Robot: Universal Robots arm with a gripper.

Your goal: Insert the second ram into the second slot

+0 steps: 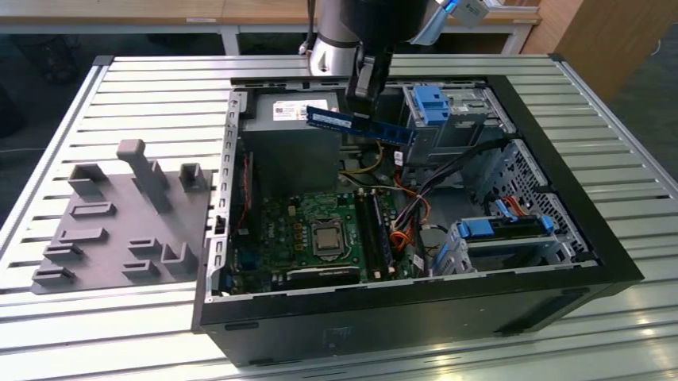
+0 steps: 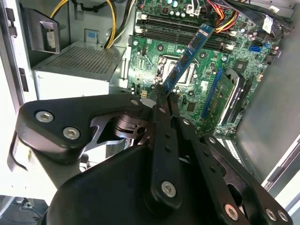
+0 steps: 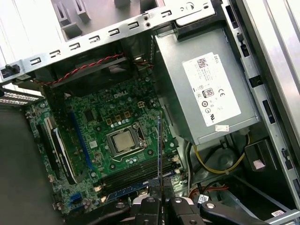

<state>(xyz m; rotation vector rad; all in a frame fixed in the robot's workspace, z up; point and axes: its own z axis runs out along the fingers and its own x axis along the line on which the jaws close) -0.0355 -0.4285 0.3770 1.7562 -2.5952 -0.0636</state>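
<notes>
Claw (image 2: 161,92) grips ram (image 1: 358,125); exterior view: aloft over case (image 1: 424,317).

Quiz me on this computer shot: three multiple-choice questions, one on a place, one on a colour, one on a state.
1. Where is the second ram? A in the air above the motherboard in the open computer case; B pressed fully into it; C outside the case.
2. What colour is its board? A green; B red; C blue.
3. How is the gripper? A open, empty; B shut on the second ram; C half open, touching nothing.
Answers: 1 A, the exterior view shows it clear above the board; 2 C, blue in the second wrist view; 3 B, it pinches the stick's middle.
</notes>
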